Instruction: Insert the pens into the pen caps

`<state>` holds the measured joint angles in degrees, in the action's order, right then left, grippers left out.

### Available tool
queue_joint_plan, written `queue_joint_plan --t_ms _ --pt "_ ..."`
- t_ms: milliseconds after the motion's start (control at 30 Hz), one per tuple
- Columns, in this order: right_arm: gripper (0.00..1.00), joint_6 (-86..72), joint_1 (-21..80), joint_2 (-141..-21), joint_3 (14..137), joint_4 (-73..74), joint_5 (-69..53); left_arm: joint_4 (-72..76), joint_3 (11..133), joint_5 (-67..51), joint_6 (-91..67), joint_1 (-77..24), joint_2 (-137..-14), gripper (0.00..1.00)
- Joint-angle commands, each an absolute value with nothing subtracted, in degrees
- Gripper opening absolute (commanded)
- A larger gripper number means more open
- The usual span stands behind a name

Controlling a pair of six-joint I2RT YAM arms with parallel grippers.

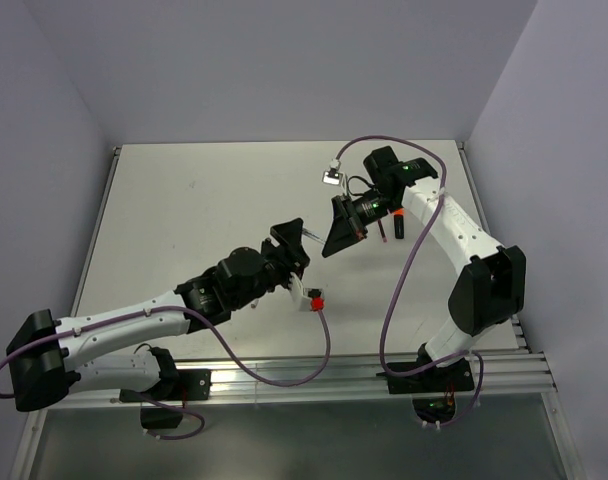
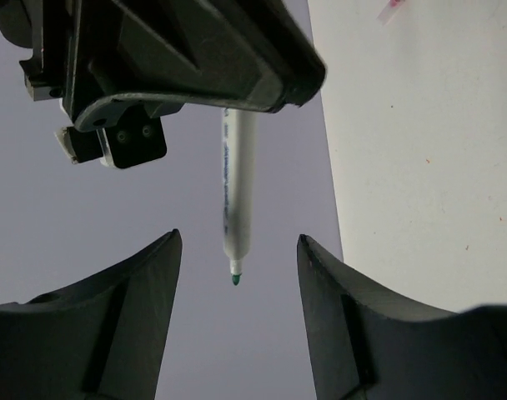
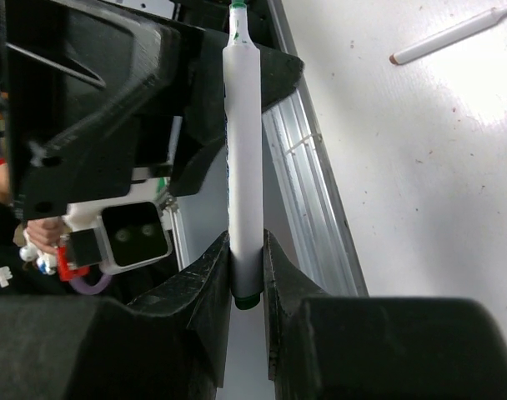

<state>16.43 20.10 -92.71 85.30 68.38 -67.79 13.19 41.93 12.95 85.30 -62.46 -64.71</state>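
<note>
Biggest thing first: the white table [image 1: 184, 200] takes up most of the top view, with both arms bolted at its near edge.

The left arm [image 1: 114, 325] lies low and stretched out, running from the bottom-left corner up toward the middle of the table. The right arm [image 1: 454, 225] rises from its base on the right, bends at the elbow and folds back leftward, so the two wrists meet nose to nose above the table's centre.

The right gripper [image 3: 247, 242] is clamped tight on a white pen [image 3: 241, 150], pinching it near its green back end, and the barrel sticks out toward the other arm. The left gripper [image 2: 238, 242] has its fingers spread wide. The pen's green tip sits in the gap between them without touching either one.

A second white pen [image 3: 449, 35] with a brownish tip lies flat on the table, well off to the side. There's also a small dark stick [image 1: 396, 226] just beside the right wrist. It might be the dark red pen, but it's too tiny to call.
</note>
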Motion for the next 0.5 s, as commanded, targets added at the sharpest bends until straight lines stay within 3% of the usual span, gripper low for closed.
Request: queue_joint_plan --t_ms 0,300,467 --pt "0.00 17.8 19.3 -90.3 87.8 68.1 -66.4 9.3 47.3 12.3 78.6 -61.4 -62.7 0.63" --pt "0.00 12.1 9.2 -92.7 96.4 65.1 -61.7 -22.0 58.6 4.4 49.2 -54.0 -61.2 0.61" --pt "0.00 6.1 5.6 -91.7 99.2 60.9 -54.7 -37.9 68.2 -14.7 40.4 -38.1 -73.4 0.48"
